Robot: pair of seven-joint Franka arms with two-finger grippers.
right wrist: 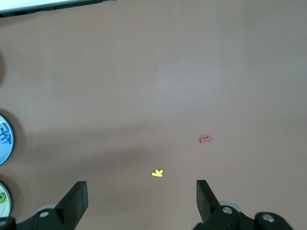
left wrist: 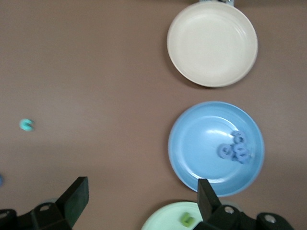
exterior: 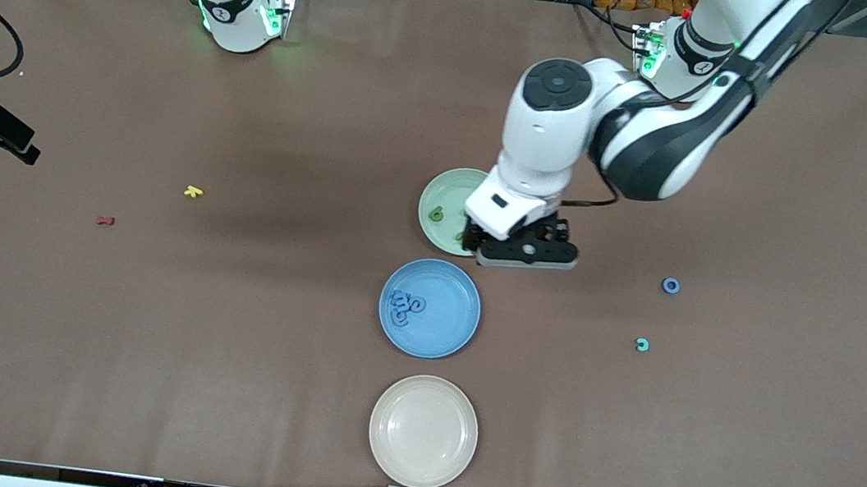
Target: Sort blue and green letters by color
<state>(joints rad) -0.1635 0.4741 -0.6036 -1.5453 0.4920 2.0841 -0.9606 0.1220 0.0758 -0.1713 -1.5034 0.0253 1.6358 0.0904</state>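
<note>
A leaf-green letter [exterior: 435, 213] lies on the pale green plate [exterior: 444, 189]. Several blue letters [exterior: 405, 307] sit bunched on the blue plate [exterior: 450, 322]. Toward the left arm's end of the table a blue ring letter [exterior: 670, 285] and a cyan letter [exterior: 642, 344] lie loose on the cloth. My left gripper [exterior: 522, 253] hovers over the green plate's rim, open and empty; the left wrist view shows its fingers [left wrist: 76, 196] spread, with the green letter [left wrist: 186, 219] and the green plate [left wrist: 165, 223] below. My right gripper [right wrist: 141, 191] waits open near the right arm's end.
An empty cream plate [exterior: 423, 431] stands nearest the front camera, in line with the other two plates. A tiny yellow letter [exterior: 193, 192] and a tiny red letter [exterior: 104, 220] lie on the brown cloth toward the right arm's end.
</note>
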